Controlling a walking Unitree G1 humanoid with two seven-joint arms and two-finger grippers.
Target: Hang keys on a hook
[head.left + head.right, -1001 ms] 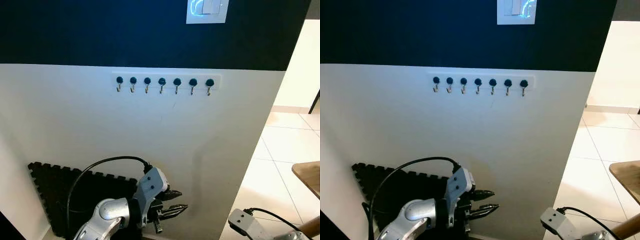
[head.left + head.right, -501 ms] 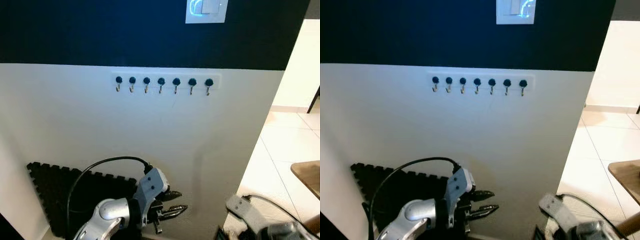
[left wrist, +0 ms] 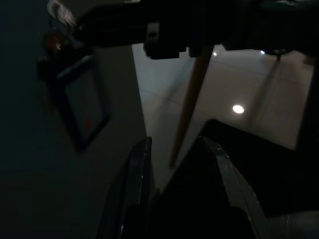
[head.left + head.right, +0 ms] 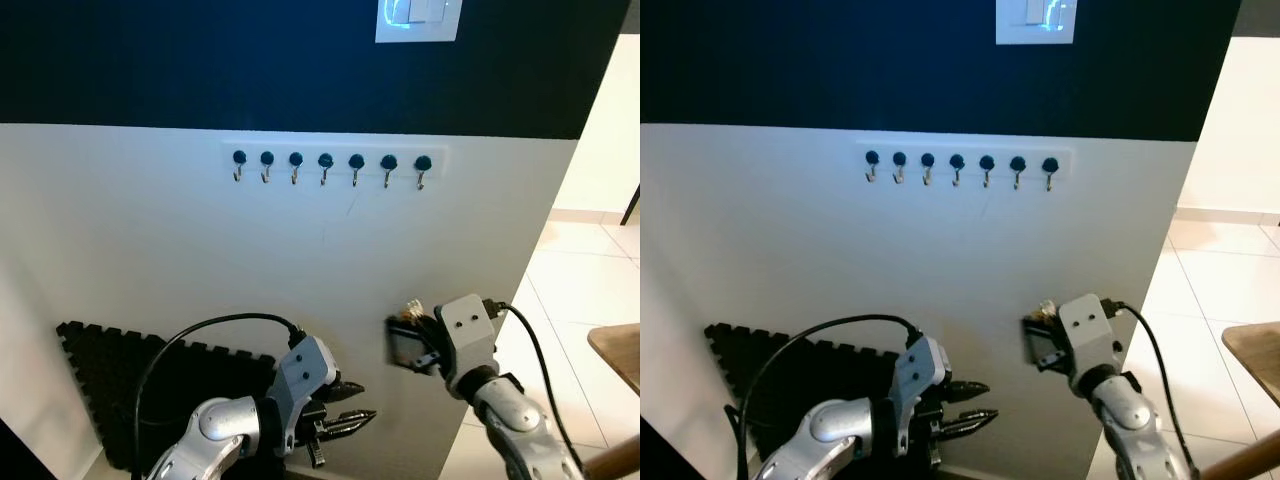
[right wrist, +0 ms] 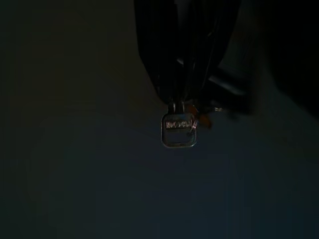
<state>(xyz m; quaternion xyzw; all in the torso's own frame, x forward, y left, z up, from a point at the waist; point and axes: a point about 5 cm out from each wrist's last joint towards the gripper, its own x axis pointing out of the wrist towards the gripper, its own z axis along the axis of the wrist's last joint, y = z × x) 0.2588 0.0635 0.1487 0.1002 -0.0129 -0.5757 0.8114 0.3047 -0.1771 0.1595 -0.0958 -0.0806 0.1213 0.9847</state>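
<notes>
**Right hand lifts keys below a row of seven hooks**

A white rail with seven hooks (image 4: 328, 167) runs along the wall's white lower half, all bare, with open wall beneath. The right hand (image 4: 412, 338), raised lower right, is clamped on the keys (image 5: 178, 130), well below the rail. The left hand (image 4: 348, 407) hangs low, fingers slightly apart. The wall ends at a corner on the right, with tiled floor (image 4: 580, 290) beyond.

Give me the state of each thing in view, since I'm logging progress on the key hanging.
Keys: held in the right claw, below the rack, not hung.
Hooks: seven in a row on the wall, all bare.
Left claw: low near the wall, fingers slightly apart, holding nothing.
Foam mat: leaning against the wall.
</notes>
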